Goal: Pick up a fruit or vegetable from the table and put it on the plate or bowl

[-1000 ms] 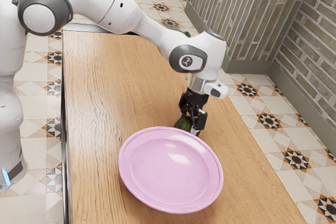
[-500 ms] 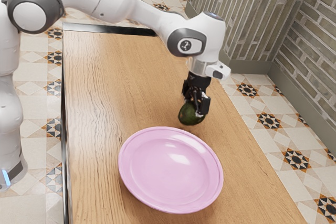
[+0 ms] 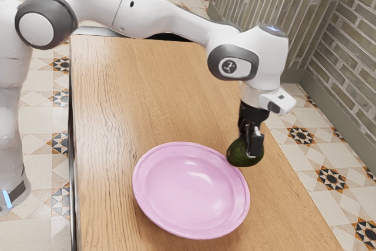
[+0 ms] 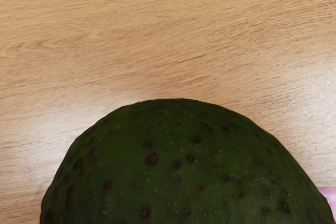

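Note:
A dark green avocado (image 3: 239, 154) hangs a little above the table, just off the far right rim of the pink plate (image 3: 176, 204). My black gripper (image 3: 250, 145) is shut on it from two sides. Seen from the wrist, the avocado (image 4: 184, 166) is a large, dark, speckled dome with the wooden tabletop beyond it and a sliver of the pink plate (image 4: 329, 195) at one corner.
The wooden table (image 3: 129, 104) stretches bare behind the plate. Its right edge (image 3: 294, 174) runs close to the gripper, with tiled floor and a brick wall beyond. The arm reaches in from the exterior view's upper left.
The gripper has lifted the avocado off the table and carried it toward the exterior view's right, from behind the plate's far rim to beside its right rim.

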`<act>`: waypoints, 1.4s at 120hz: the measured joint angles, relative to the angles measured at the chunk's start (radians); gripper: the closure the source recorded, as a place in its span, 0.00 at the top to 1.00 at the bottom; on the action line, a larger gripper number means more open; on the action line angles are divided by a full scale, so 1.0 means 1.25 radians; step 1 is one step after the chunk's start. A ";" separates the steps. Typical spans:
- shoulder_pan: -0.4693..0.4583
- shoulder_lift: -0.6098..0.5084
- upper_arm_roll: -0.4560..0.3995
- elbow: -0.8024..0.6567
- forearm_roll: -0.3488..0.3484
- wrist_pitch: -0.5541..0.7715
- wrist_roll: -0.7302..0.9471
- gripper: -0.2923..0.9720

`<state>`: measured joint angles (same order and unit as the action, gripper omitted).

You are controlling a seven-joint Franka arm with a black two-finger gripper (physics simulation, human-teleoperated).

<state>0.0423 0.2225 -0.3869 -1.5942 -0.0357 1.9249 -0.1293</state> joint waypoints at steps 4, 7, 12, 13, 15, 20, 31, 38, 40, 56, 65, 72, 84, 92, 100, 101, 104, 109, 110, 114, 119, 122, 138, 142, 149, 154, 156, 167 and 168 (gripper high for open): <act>-0.018 -0.003 0.000 0.000 0.003 0.000 -0.001 0.45; -0.033 -0.006 0.000 -0.001 0.005 -0.001 -0.002 0.45; -0.055 -0.011 0.000 -0.004 0.007 -0.002 -0.003 0.45; -0.060 -0.012 0.000 -0.004 0.008 -0.002 -0.004 0.45; -0.069 -0.013 0.000 -0.005 0.011 -0.003 -0.004 0.45; -0.096 -0.022 0.000 -0.007 0.017 -0.009 -0.007 0.45; -0.123 -0.083 -0.002 -0.065 0.023 -0.025 -0.016 0.45; -0.128 -0.138 -0.001 -0.121 0.023 -0.033 -0.021 0.45; -0.129 -0.150 -0.001 -0.134 0.022 -0.035 -0.022 0.45; -0.152 -0.196 0.006 -0.175 0.019 -0.050 -0.031 0.45; -0.159 -0.205 0.006 -0.185 0.014 -0.056 -0.035 0.45; -0.159 -0.205 0.006 -0.187 0.012 -0.059 -0.038 0.45; -0.145 -0.199 0.007 -0.188 0.010 -0.061 -0.042 0.45; -0.131 -0.197 0.007 -0.188 0.008 -0.061 -0.044 0.53; -0.114 -0.195 0.006 -0.187 0.004 -0.062 -0.044 0.64; -0.112 -0.195 0.006 -0.187 0.003 -0.062 -0.044 0.65; -0.107 -0.194 0.005 -0.187 0.001 -0.062 -0.044 0.66; -0.097 -0.192 0.005 -0.186 -0.001 -0.063 -0.044 0.69; -0.096 -0.192 0.005 -0.186 -0.001 -0.063 -0.044 0.69; -0.089 -0.191 0.005 -0.186 -0.003 -0.063 -0.043 0.70; -0.080 -0.190 0.004 -0.185 -0.004 -0.063 -0.043 0.71; -0.076 -0.190 0.004 -0.185 -0.005 -0.064 -0.043 0.72; -0.056 -0.189 0.004 -0.185 -0.007 -0.064 -0.041 0.75; -0.053 -0.188 0.004 -0.185 -0.004 -0.065 -0.041 0.75; -0.048 -0.185 0.004 -0.184 0.005 -0.067 -0.043 0.76; -0.045 -0.180 0.003 -0.183 0.013 -0.068 -0.044 0.76; -0.044 -0.178 0.003 -0.183 0.016 -0.068 -0.045 0.76; -0.039 -0.175 0.004 -0.174 0.028 -0.071 -0.048 0.77; -0.038 -0.175 0.004 -0.173 0.029 -0.072 -0.048 0.77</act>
<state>-0.0054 0.0036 -0.3821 -1.8105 0.0008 1.8352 -0.1895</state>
